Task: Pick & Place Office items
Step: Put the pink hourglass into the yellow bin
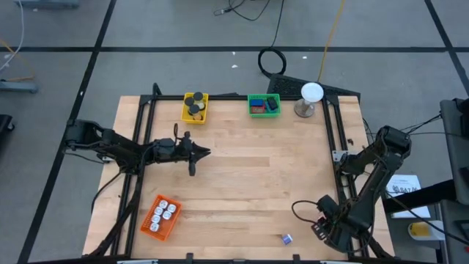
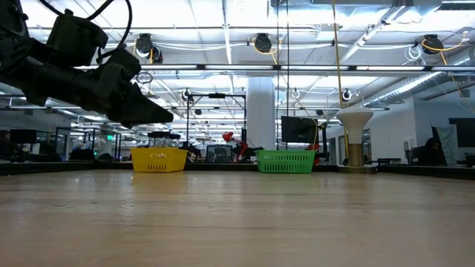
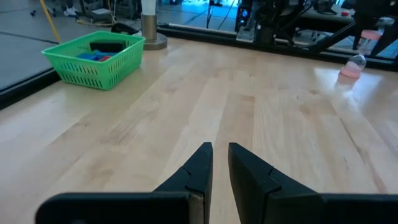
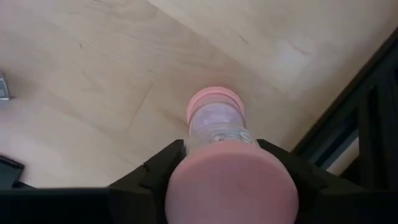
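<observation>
Light wood-grain table point(image 1: 242, 176) with black frame rails. Yellow slatted basket point(image 1: 195, 107) at far edge, black discs point(image 1: 194, 103) inside. Green slatted basket point(image 1: 264, 105) beside it, blue and red blocks point(image 1: 262, 105) inside. Orange basket point(image 1: 160, 217) near the front left corner, white bits point(image 1: 165, 212) inside. White flared cone on grey stand. Pink-capped clear round piece point(image 4: 217, 134) between black right pincer point(image 4: 224, 171) fingers. Black left pincer point(image 3: 219, 163).

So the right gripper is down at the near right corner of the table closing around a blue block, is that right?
Not a blue block. The right wrist view shows the right gripper around a pink round piece with a clear body. The rest holds: the high view puts it at the table's near right corner.
</observation>
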Available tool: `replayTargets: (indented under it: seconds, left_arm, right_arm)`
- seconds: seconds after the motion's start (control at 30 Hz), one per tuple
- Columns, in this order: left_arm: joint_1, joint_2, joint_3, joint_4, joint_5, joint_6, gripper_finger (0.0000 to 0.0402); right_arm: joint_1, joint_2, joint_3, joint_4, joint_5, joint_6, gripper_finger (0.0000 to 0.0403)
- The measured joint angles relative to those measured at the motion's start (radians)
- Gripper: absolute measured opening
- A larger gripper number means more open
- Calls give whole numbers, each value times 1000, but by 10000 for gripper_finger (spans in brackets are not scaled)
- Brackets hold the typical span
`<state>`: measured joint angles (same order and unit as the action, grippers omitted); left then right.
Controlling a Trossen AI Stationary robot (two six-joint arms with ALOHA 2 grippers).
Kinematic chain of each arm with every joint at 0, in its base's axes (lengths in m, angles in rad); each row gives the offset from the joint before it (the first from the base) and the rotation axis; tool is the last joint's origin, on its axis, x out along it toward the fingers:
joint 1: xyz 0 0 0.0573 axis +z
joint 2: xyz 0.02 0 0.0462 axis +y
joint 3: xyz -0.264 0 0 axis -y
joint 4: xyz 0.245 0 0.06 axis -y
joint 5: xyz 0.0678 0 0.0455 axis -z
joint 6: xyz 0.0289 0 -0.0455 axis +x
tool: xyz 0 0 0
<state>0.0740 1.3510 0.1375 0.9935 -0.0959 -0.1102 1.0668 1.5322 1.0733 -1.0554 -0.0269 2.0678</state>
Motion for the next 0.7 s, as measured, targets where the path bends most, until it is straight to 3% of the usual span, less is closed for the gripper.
replayTargets:
  seconds: [0.13, 0.27, 0.5, 0.6, 0.7]
  left_arm:
    - [7, 0, -10, 5, -3, 2, 49]
    - [28, -10, -28, 6, -10, -5, 49]
    - [39, -86, -82, 15, -13, 0, 49]
    - [39, -135, -113, 64, -24, 2, 49]
    - [39, -180, -124, 64, -40, 2, 49]
  right_arm:
    - [-56, 0, 6, -7, 0, -88, 177]
    - [-185, 0, 65, -48, 39, -285, 177]
    - [-573, -1, 191, -68, 158, -883, 177]
    - [-767, 0, 210, 49, 215, -1178, 177]
    - [-951, 35, 220, 260, 199, -1446, 177]
